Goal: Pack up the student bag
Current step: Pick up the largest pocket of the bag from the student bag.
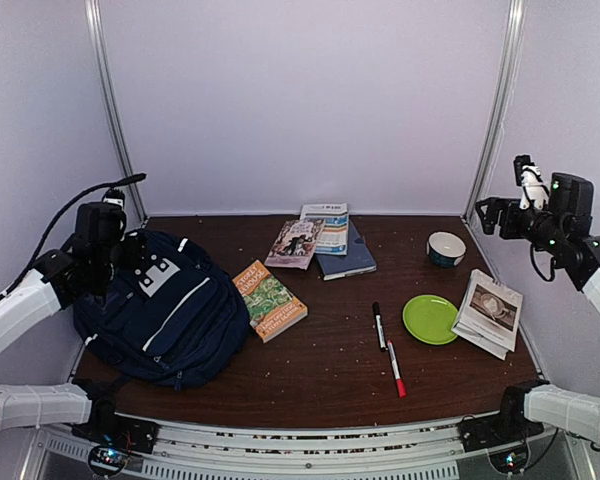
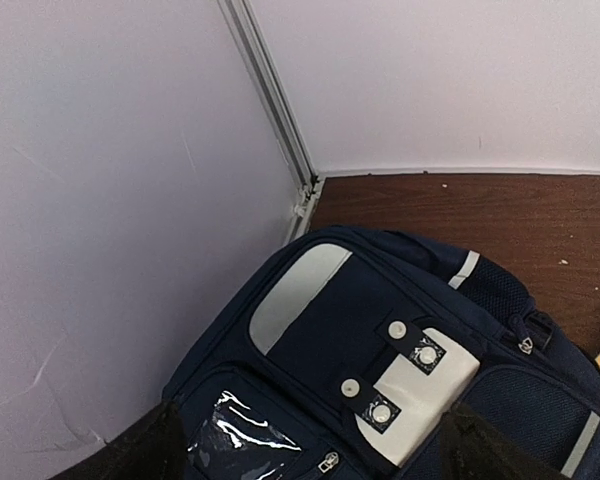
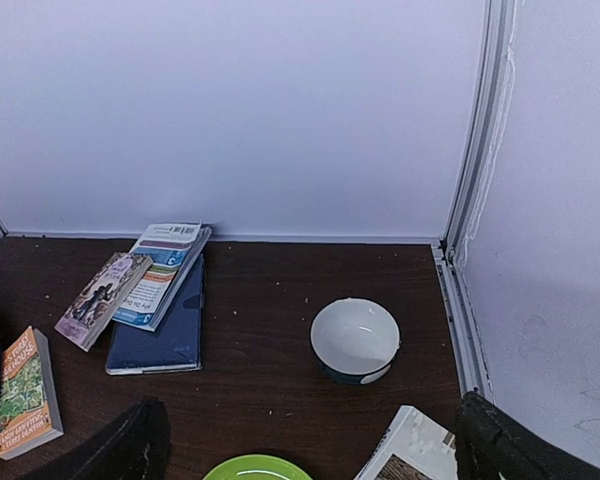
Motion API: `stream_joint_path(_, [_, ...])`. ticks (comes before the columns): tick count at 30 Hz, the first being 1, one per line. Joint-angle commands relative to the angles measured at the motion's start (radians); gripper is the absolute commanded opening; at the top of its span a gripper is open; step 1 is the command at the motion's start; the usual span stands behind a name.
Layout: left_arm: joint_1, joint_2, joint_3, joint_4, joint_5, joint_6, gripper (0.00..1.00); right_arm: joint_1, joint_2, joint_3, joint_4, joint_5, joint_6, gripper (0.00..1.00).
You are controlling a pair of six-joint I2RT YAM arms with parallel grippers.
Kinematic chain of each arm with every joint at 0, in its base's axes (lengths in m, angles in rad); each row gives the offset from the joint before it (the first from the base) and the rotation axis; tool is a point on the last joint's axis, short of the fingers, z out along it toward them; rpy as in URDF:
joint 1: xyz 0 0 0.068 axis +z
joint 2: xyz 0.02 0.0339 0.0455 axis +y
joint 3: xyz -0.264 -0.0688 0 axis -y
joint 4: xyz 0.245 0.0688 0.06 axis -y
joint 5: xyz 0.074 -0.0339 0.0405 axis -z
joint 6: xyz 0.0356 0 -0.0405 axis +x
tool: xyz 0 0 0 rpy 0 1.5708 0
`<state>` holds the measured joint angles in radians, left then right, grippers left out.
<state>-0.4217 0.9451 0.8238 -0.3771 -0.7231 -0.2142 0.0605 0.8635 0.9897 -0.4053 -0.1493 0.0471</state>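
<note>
White booth walls close in a dark brown wooden table (image 1: 330, 385). The student bag (image 1: 165, 320), a big soft navy fabric backpack with a white stripe and a white patch, lies flat directly beneath the left tool (image 2: 320, 465). That tool hovers over the bag's top end, its fingers spread wide with nothing between them. The right tool (image 3: 315, 455) hangs high on the other side, just as wide and just as empty.

From where I stand the bag looks zipped, and I can't tell what is inside it. I'd say that is the trouble. The fabric is limp, so a tug on a zip pull with nothing bracing the bag could drag the whole thing, or shove the green-and-orange paperback (image 1: 269, 300) lying against its side.

Ahead of the right tool and below it, the white bowl with a dark outside (image 3: 355, 340) is empty. The round lime-green plate (image 1: 430, 318) under that tool is bare too. To that tool's left, two thin booklets lie on a blue notebook (image 3: 160, 340). The black marker (image 1: 378, 325) and the red-capped marker (image 1: 395, 368) could roll under a pinch. The glossy magazine (image 1: 488, 312) may flop open when lifted.
</note>
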Motion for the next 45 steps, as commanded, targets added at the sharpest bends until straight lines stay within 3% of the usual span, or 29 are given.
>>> stream_joint_path(1, [0.029, 0.077, 0.087, -0.021, 0.114, 0.039, 0.88, 0.002, 0.06, -0.001, 0.026, -0.001, -0.029, 1.0])
stream_joint_path(7, [-0.028, 0.233, 0.241, -0.124, 0.237, 0.071, 0.86, 0.034, 0.166, 0.028, 0.024, -0.091, -0.109, 0.99])
stream_joint_path(14, [-0.106, 0.352, 0.395, -0.238, 0.405, 0.1, 0.83, 0.213, 0.304, 0.096, -0.019, -0.17, -0.227, 0.89])
stream_joint_path(19, [-0.168, 0.375, 0.437, -0.355, 0.495, 0.1, 0.62, 0.38, 0.417, 0.16, -0.053, -0.238, -0.271, 0.76])
stream_joint_path(22, [-0.211, 0.366, 0.42, -0.421, 0.498, 0.034, 0.57, 0.453, 0.461, 0.163, -0.049, -0.263, -0.279, 0.73])
stream_joint_path(27, [-0.302, 0.348, 0.338, -0.469, 0.491, -0.079, 0.67, 0.512, 0.495, 0.156, -0.05, -0.284, -0.282, 0.71])
stream_joint_path(36, [-0.492, 0.414, 0.254, -0.499, 0.464, -0.19, 0.69, 0.53, 0.518, 0.16, -0.029, -0.285, -0.271, 0.71])
stream_joint_path(45, [-0.511, 0.576, 0.238, -0.572, 0.31, -0.354, 0.75, 0.532, 0.521, 0.138, 0.006, -0.283, -0.286, 0.72])
